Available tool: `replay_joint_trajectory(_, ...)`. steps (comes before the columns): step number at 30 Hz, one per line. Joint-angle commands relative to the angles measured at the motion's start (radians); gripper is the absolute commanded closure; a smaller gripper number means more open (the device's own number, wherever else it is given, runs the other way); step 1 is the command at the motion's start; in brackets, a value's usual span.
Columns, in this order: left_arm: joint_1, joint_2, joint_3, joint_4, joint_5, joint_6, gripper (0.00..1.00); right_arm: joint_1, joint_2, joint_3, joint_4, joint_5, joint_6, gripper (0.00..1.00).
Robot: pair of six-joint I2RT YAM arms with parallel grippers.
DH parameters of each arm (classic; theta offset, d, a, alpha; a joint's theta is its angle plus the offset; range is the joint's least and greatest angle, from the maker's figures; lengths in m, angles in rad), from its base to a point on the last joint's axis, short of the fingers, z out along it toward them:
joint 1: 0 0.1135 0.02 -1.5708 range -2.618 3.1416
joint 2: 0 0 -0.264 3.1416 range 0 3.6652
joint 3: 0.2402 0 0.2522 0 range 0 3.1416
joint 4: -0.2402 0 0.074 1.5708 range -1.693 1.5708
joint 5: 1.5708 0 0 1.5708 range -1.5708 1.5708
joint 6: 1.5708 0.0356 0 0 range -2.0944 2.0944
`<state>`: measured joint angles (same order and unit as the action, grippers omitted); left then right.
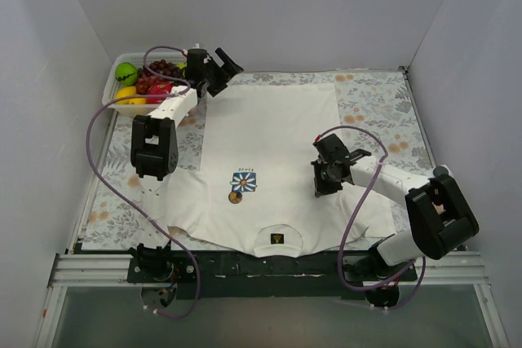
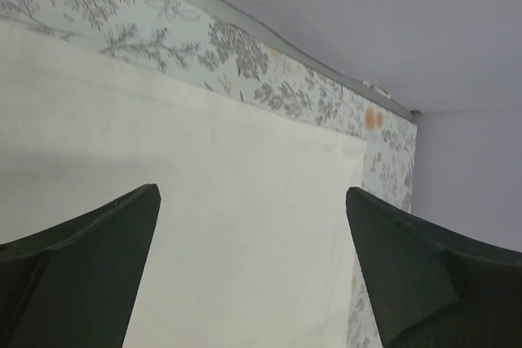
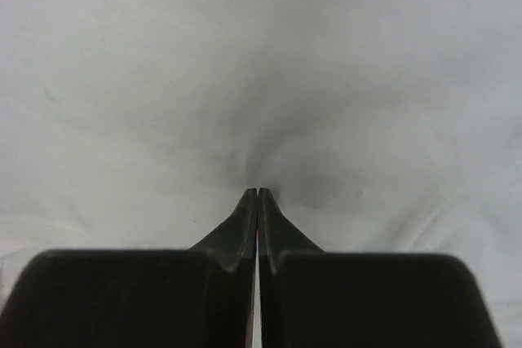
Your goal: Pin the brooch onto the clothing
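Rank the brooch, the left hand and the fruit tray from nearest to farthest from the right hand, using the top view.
1. The brooch, on the T-shirt beside the flower print, to the left of the right hand.
2. The left hand, open over the shirt's far hem.
3. The fruit tray, at the far left corner.

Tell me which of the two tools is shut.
The right tool, jaws closed together at the white T-shirt; the left tool stands wide open above the shirt's far edge.
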<state>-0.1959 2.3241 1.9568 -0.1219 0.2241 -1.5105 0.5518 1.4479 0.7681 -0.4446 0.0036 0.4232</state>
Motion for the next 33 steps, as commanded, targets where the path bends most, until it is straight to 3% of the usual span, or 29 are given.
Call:
replay_joint_trajectory(1,-0.036,-0.282,-0.162,0.022,0.067,0.107,0.02,0.002,-0.084,0.095,-0.071,0.059,-0.018,0.99)
replay_joint_trajectory(13,-0.056,-0.857,-0.712,-0.051,0.031,0.223,0.02,0.002,-0.32,0.045,-0.071,0.108,0.034,0.99)
replay_joint_trajectory(19,-0.054,-1.123,-0.97,-0.087,0.011,0.239,0.02,0.002,-0.504,-0.013,0.015,0.082,0.022,0.99)
replay_joint_trajectory(21,-0.053,-1.221,-1.039,-0.094,-0.003,0.231,0.02,0.002,-0.589,-0.027,0.073,0.069,0.0,0.94)
replay_joint_trajectory(23,-0.053,-1.316,-1.082,-0.105,-0.026,0.219,0.02,0.002,-0.673,-0.046,0.115,0.053,-0.02,0.86)
replay_joint_trajectory(24,-0.054,-1.35,-1.113,-0.101,-0.043,0.208,0.02,0.002,-0.699,-0.053,0.133,0.046,-0.029,0.66)
replay_joint_trajectory(26,-0.054,-1.404,-1.194,-0.081,-0.058,0.207,0.02,0.0,-0.771,-0.075,0.19,0.03,-0.041,0.43)
replay_joint_trajectory(27,-0.053,-1.452,-1.214,-0.071,-0.078,0.208,0.02,0.002,-0.791,-0.081,0.202,0.035,-0.043,0.19)
replay_joint_trajectory(30,-0.053,-1.5,-1.257,-0.078,-0.117,0.208,0.02,0.0,-0.846,-0.115,0.239,0.067,-0.04,0.02)
replay_joint_trajectory(33,-0.054,-1.499,-1.263,-0.076,-0.14,0.211,0.02,0.002,-0.848,-0.116,0.241,0.082,-0.046,0.02)
